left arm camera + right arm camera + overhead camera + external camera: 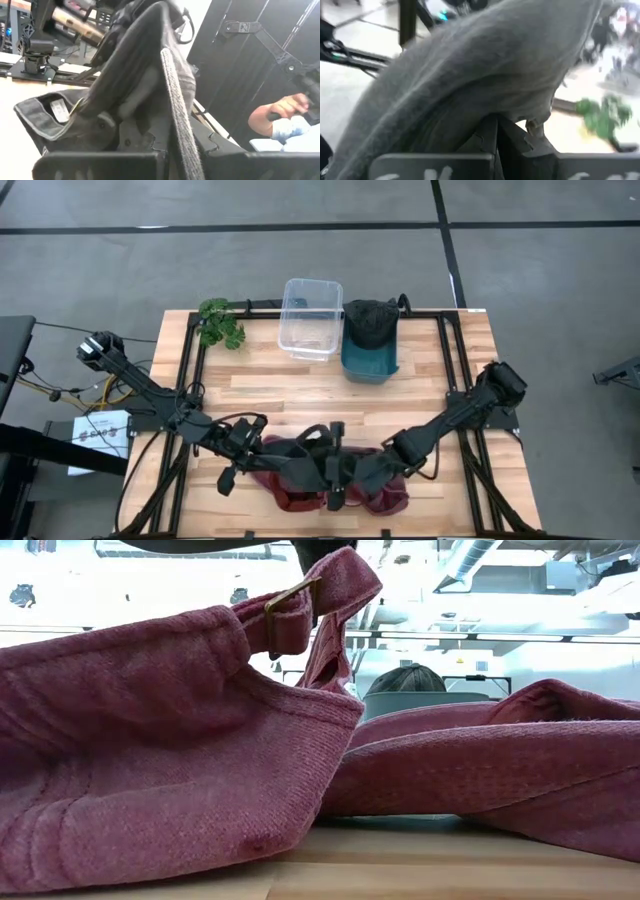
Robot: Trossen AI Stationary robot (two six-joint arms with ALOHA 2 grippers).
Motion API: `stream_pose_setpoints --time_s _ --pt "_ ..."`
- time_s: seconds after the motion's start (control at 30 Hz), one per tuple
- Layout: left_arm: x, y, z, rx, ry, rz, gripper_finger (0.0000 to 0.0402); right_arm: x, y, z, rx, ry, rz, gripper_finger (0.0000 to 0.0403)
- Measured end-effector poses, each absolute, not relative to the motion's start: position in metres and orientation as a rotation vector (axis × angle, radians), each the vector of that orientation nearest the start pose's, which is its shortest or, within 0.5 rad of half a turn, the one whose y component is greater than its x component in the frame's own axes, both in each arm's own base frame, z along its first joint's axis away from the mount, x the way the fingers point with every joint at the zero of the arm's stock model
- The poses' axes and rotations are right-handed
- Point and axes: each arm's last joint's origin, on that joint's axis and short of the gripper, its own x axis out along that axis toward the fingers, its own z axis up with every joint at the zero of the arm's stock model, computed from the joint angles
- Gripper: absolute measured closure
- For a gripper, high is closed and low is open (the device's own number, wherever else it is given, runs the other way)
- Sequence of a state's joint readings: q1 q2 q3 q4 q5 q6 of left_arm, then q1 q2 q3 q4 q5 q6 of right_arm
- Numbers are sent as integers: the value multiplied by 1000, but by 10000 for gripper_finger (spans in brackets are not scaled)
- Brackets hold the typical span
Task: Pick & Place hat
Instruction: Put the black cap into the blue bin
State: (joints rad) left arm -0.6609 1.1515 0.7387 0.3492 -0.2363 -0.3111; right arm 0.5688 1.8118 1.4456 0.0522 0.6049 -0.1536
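Table [300, 385]: pale wood planks with a dark frame at its edges, seen whole from above. Hat [335, 485]: a dark grey cloth cap, held above two maroon caps at the near edge of the table, its long axis running crosswise from one gripper to the other. In the low view the maroon caps fill the frame, with a strap and brass buckle [290, 600] raised at the top. Both arms are bent in to the hat from opposite sides. Left gripper [318, 470]: set at the hat's left portion, fingers nearly pressed together with cloth between them; in its wrist view a fold and a stitched edge of the hat [175, 100] are seen pinched. Right gripper [368, 472]: set at the hat's right portion, fingers pressed fully together; in its wrist view cloth [485, 65] is draped over and caught at the fingertips, so a pinch on the hat is judged likely. The hat is directly between the two grippers, neither arm clearly nearer. Farther from both grippers, at the far edge: a clear tub [311, 317], a teal bin [369, 360] just beside it holding something dark [369, 322], and a green plant [221, 323]. The bins lie straight ahead of the grippers, across the table; a forward carry is judged to be called for.
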Motion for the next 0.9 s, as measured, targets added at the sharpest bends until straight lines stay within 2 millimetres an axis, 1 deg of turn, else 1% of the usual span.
stream_pose_setpoints --time_s 0.1,0.2,0.3,0.37,0.43,0.5,0.67,0.73,0.8,0.9 --pt "207 -152 295 -279 124 -416 370 363 213 309 -366 206 26 403" --pt "207 -152 295 -272 123 -417 372 360 215 319 -334 156 144 403" --pt "207 -152 295 -259 122 -419 371 355 218 319 -277 182 273 403" --pt "207 -152 295 -252 123 -420 370 347 219 319 -245 250 303 403" --pt "207 -152 295 -239 120 -420 370 336 218 324 -231 297 250 403" --pt "207 -152 295 -236 119 -419 372 321 220 332 -262 313 139 403" --pt "207 -152 295 -232 118 -419 371 283 224 360 -353 246 -161 403" --pt "207 -152 295 -228 117 -419 370 269 225 366 -368 234 -240 403" --pt "207 -152 295 -225 116 -419 371 259 225 368 -349 245 -255 403" --pt "207 -152 296 -205 105 -422 373 251 226 364 -289 295 -200 403"
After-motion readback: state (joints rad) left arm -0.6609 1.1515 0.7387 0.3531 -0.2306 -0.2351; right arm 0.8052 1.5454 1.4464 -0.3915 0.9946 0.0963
